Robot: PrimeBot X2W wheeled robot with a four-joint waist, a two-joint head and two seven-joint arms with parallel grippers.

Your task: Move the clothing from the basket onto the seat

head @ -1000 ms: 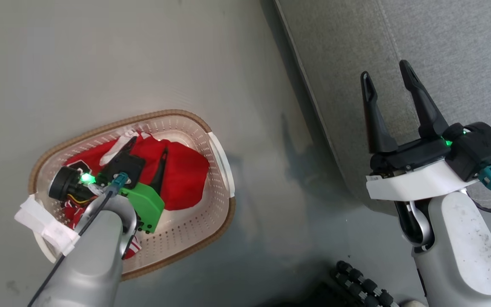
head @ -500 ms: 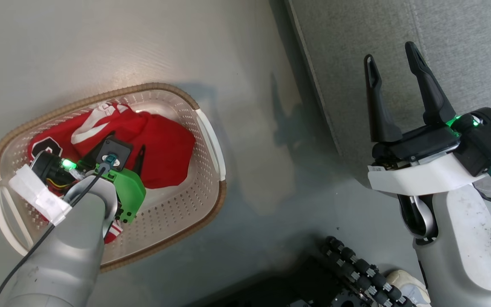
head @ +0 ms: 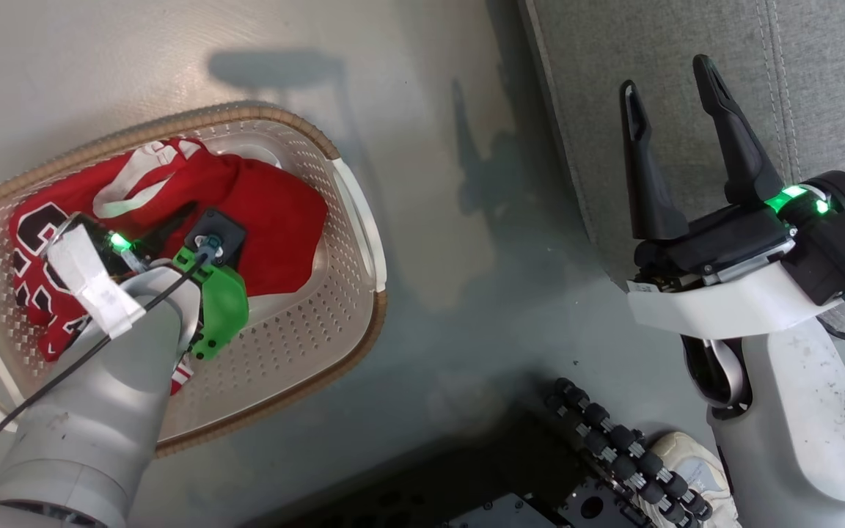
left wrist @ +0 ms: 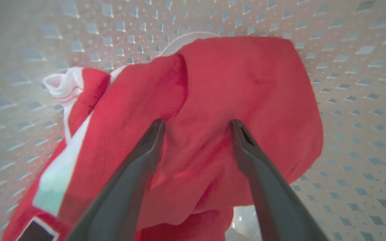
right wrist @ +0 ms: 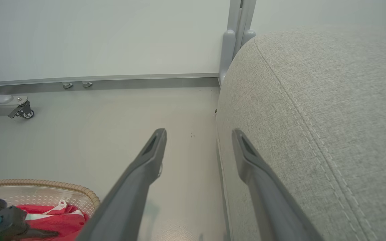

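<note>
The cream basket (head: 355,220) with its brown rim stands on the floor at the left. Inside lie the plain red piece (head: 276,220) and the lettered red jersey (head: 34,242). My left gripper (left wrist: 197,125) reaches down into the basket; it is open, with both fingertips pressing into the plain red piece (left wrist: 246,77), whose cloth bulges between them. White trim (left wrist: 59,83) shows beside it. My right gripper (head: 664,77) is open and holds nothing, over the left edge of the grey seat (head: 598,73). In the right wrist view, the right gripper (right wrist: 198,134) points along the seat's (right wrist: 313,100) side.
A white shoe (head: 683,455) and the black rollers (head: 613,440) of my base sit at the bottom right. Grey floor (head: 452,220) separates basket and seat. Ahead of the right gripper stand a wall, a metal post (right wrist: 236,33) and a caster (right wrist: 27,114).
The head camera has shifted, so the basket sits further left and higher in the picture. My left gripper has sunk lower onto the red clothing. The right gripper stays open.
</note>
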